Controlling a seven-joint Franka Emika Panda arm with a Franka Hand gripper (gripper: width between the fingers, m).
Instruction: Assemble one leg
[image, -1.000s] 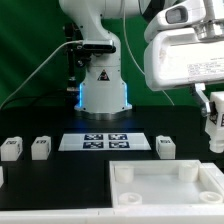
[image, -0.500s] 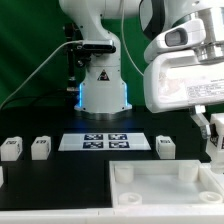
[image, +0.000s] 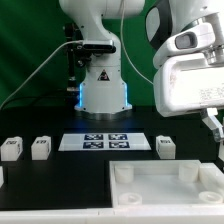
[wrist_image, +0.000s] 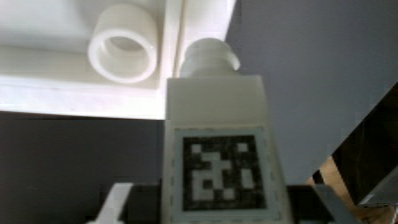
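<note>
Gripper (wrist_image: 217, 203): clamped on the leg (wrist_image: 217, 120), held off the dark surface (image: 60, 195) above the panel (image: 165, 182). Tagged face toward the wrist camera, rounded tip near a round socket (wrist_image: 125, 45). Three other legs (image: 40, 148) flanking the marker board (image: 95, 141), two at the exterior view's left, one at its right.

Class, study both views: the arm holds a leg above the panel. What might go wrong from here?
1. In the wrist view the leg has its rounded tip beside the round socket, not over it. Lowering now might jam the tip on the panel.
2. The end effector seems to hold the leg by its tagged end, so a knock against the panel could tilt it or make it slip.
</note>
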